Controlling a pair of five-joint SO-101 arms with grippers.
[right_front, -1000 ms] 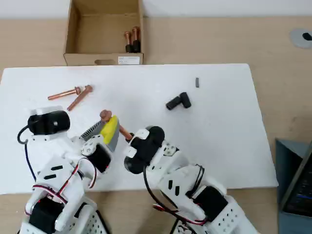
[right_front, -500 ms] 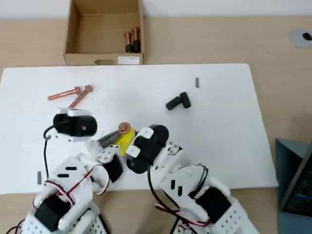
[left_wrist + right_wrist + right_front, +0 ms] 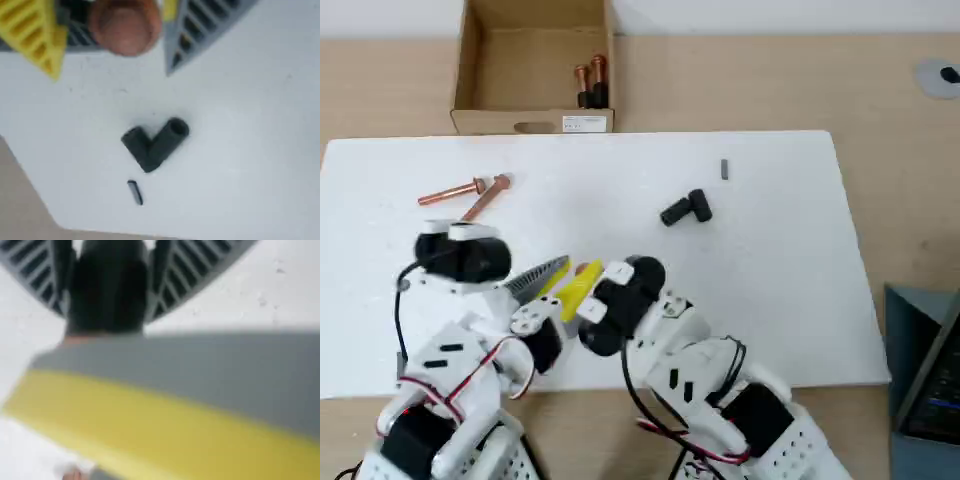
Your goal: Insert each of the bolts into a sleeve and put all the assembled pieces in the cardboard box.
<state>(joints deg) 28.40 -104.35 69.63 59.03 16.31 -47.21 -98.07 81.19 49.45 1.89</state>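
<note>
The L gripper (image 3: pixel 111 55) has its yellow and grey fingers spread open around a copper bolt. We see this in L wrist view. In high view it sits near the front-centre of the white board (image 3: pixel 780 260), nose to nose w/ the R gripper (image 3: pixel 106 305).

R gripper: grey fingers clamped on a black sleeve (image 3: pixel 107 280), which is gripped across its body. The L arm's yellow/grey finger crosses right in front of it. A thin copper edge shows at the sleeve's far end. We cannot tell whether the bolt tip is inside the sleeve or just at its mouth.

Other task parts:
- loose bolt (image 3: pixel 448 193) lies flat on the board's left part. A second bolt (image 3: pixel 483 200) lies angled, and the heads are just beside each other.
- free sleeve (image 3: pixel 674 213) and other sleeve (image 3: pixel 700 204) are mid-board, touching at one end in a V.
- small dark pin (image 3: pixel 724 169) lies near them, apart, toward the box side.
- cardboard box (image 3: pixel 460 70) is on the table (image 3: pixel 880 120) beyond the board's far edge. Two assembled pieces (image 3: pixel 590 85) rest in its right corner, side by side.
</note>
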